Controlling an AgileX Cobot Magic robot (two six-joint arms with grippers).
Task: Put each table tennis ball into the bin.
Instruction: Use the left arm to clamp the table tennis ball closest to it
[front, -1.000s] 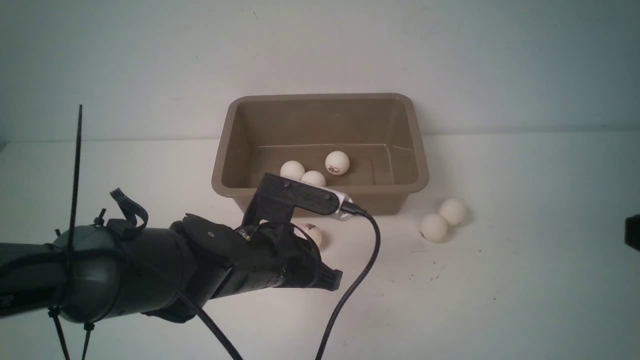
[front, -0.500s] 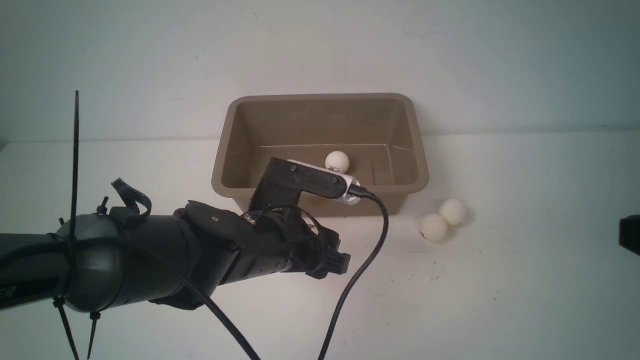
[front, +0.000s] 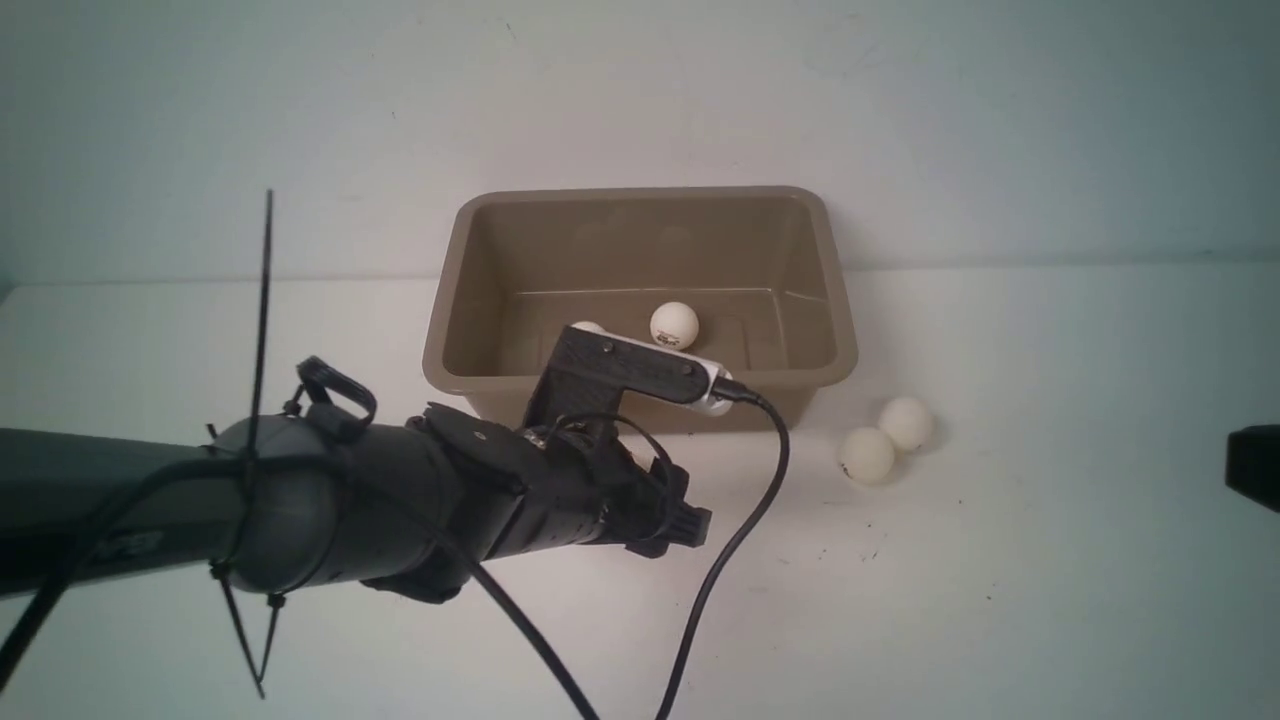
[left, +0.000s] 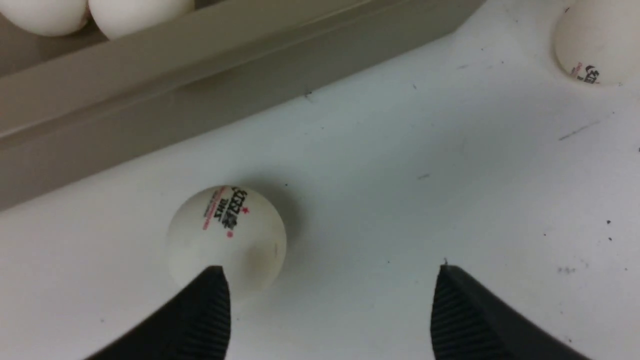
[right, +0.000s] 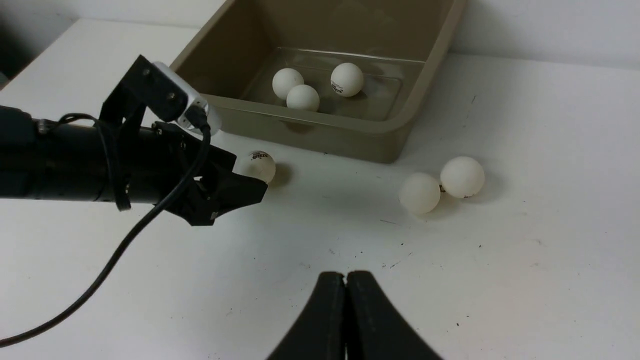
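Scuffed white table, pale wall; L claw wide, R claw closed, empty.

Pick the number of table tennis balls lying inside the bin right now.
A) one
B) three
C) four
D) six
B: the right wrist view shows three table tennis balls in the bin, while the other three balls lie outside it on the table.
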